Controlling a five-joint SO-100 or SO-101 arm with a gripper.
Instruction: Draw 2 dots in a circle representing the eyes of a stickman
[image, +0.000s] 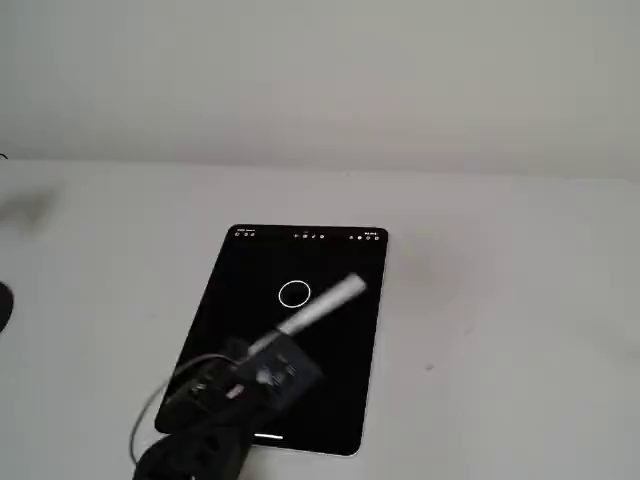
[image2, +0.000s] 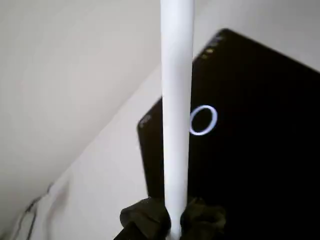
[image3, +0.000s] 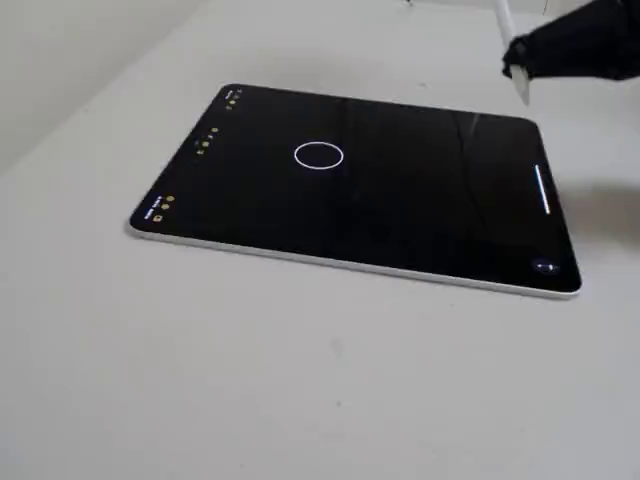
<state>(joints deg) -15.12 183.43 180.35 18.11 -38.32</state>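
The arm (image: 215, 400) comes in low from the near edge in a fixed view, wrist tipped forward. Its hand (image2: 172, 220) is clamped on a white stylus (image2: 176, 115).

The arm (image: 235, 395) is matte black, blocky, with a thin grey cable looping beside it. Its fingers (image2: 145, 220) are black too, rough-surfaced and lumpy at the tips.
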